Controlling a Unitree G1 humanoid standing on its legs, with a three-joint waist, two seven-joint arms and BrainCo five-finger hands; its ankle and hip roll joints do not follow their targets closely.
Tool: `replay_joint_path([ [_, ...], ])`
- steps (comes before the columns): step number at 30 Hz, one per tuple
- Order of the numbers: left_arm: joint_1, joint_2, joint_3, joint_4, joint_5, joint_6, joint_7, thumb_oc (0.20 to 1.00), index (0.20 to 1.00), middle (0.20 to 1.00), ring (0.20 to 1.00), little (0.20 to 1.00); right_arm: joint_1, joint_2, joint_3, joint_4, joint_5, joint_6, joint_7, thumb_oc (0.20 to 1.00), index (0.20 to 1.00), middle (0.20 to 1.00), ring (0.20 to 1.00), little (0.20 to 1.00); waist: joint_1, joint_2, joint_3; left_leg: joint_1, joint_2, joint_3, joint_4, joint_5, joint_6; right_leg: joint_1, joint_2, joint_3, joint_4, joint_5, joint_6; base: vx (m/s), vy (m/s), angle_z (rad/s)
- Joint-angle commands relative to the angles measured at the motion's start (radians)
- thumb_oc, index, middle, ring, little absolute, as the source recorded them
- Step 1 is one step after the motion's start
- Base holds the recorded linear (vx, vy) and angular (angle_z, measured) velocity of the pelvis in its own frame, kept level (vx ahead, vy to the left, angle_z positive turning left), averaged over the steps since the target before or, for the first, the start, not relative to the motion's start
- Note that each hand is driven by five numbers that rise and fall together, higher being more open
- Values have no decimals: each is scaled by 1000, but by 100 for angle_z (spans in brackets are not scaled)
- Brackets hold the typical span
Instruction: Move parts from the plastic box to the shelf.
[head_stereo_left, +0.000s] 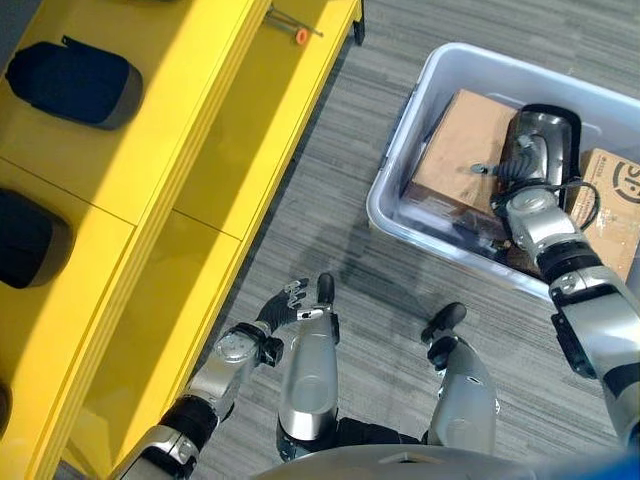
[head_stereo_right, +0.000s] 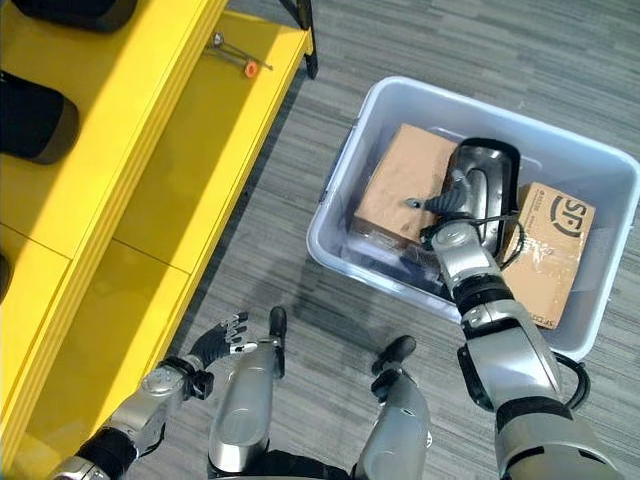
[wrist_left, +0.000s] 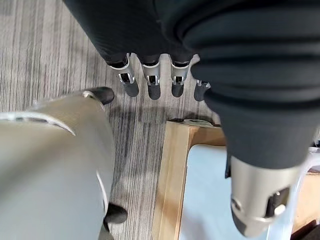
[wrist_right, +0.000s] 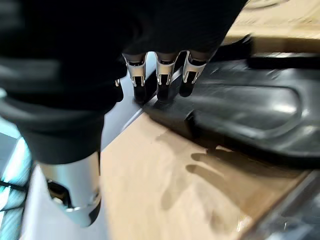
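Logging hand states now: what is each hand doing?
Left hand: open, empty, above the floor.
Right hand: open, fingers on the black part in the plastic box.

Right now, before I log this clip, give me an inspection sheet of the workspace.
Surface: grey carpet floor.
Job's things: plastic box on the floor holds a black part lying over cardboard boxes; yellow shelf already carries dark parts.
Clutter: small orange-tipped tool on the shelf's lower level.
Hands: right hand in the box, fingertips touching the black part; left hand open, idle near the shelf.
Cables: black cable looping beside the right wrist.
Surroundings: nothing seen.
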Motion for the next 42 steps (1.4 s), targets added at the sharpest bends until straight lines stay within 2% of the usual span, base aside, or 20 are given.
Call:
replay_joint_path([
  [1,63,14,-30,-44,-36,-31,29,1000,1000,1000,1000,1000,-4,-41,30,-83,3,-37,-134,1000,1000,1000,1000,1000,-3,15,-41,57,43,10,-102,71,-8,63,-5,74,72,-106,77,-58,26,-2],
  [2,65,8,-37,-44,-42,-33,32,1000,1000,1000,1000,1000,-4,-43,30,-86,17,-48,-177,1000,1000,1000,1000,1000,-4,19,-41,43,43,13,-100,71,-7,46,-7,75,76,-106,77,-43,54,-6],
  [5,70,-10,-49,-32,-65,-43,38,1000,1000,1000,1000,1000,6,-40,6,-160,-38,-204,-232,1000,1000,1000,1000,1000,-18,28,-41,19,40,25,-90,65,-4,15,-7,85,82,-109,76,-22,56,-14],
  [7,68,-19,-50,-26,-71,-44,45,1000,1000,1000,1000,1000,20,-36,1,-235,-93,-234,-251,1000,1000,1000,1000,1000,-27,30,-41,14,40,33,-84,60,-3,4,-9,90,87,-110,77,3,42,-10],
  [10,68,-30,-45,-21,-71,-47,46,1000,1000,1000,1000,1000,50,-29,-6,-301,-82,-184,-255,1000,1000,1000,1000,1000,-39,28,-41,10,41,42,-77,54,-3,-7,-10,98,92,-113,76,12,34,-10],
  [17,54,-31,-39,-5,-75,-51,42,1000,1000,1000,1000,1000,71,-14,-8,-247,5,-126,-229,1000,1000,1000,1000,1000,-45,27,-41,-11,47,59,-63,48,-4,-34,-12,99,106,-116,72,5,2,-3],
  [21,44,-28,-43,-9,-79,-37,48,1000,1000,1000,1000,1000,41,-17,-18,-157,50,-141,-234,1000,1000,1000,1000,1000,-37,30,-41,-42,45,56,-43,41,-4,-64,-14,96,125,-120,69,7,-6,2],
  [26,35,-21,-46,-13,-72,-16,40,1000,1000,1000,1000,1000,-11,-21,-1,-77,115,-122,-195,1000,1000,1000,1000,1000,-23,31,-41,-101,41,46,-25,40,-2,-124,-15,95,150,-121,64,2,-16,0],
  [32,27,-11,-76,-43,-73,1,31,1000,1000,1000,1000,1000,-58,-34,27,-43,97,-121,-127,1000,1000,1000,1000,1000,-21,43,-41,-156,41,37,-1,41,-6,-174,-15,96,170,-126,56,4,-10,-1],
  [34,24,-11,-70,-45,-86,5,38,1000,1000,1000,1000,1000,-76,-36,54,-25,72,-119,-67,1000,1000,1000,1000,1000,-18,51,-41,-176,38,34,6,41,-6,-195,-16,98,178,-127,52,0,0,0],
  [38,16,-2,-59,-41,-68,10,12,1000,1000,1000,1000,1000,-123,-45,123,-6,-71,-119,23,1000,1000,1000,1000,1000,-9,59,-41,-204,35,28,17,43,-8,-225,-22,94,194,-127,48,2,-12,1],
  [39,16,5,-56,-33,-65,13,7,1000,1000,1000,1000,1000,-158,-62,186,2,-144,-91,95,1000,1000,1000,1000,1000,-4,63,-41,-220,34,24,25,45,-10,-242,-24,93,202,-127,46,4,-44,6],
  [40,16,7,-53,-26,-64,8,3,1000,1000,1000,1000,1000,-165,-63,201,4,-151,-88,103,1000,1000,1000,1000,1000,-2,63,-41,-223,34,23,26,46,-10,-245,-24,92,203,-127,45,6,-65,10],
  [41,17,12,-46,-13,-78,-1,-15,1000,1000,1000,1000,1000,-193,-64,251,18,-215,-38,156,1000,1000,1000,1000,1000,3,63,-41,-234,35,19,34,45,-11,-255,-27,90,211,-128,42,75,-54,9],
  [42,25,14,-45,-7,-94,0,-25,1000,1000,1000,1000,1000,-199,-63,276,28,-319,-8,162,1000,1000,1000,1000,1000,6,63,-41,-216,33,15,45,19,-21,-241,-31,99,228,-153,57,6,-47,10],
])
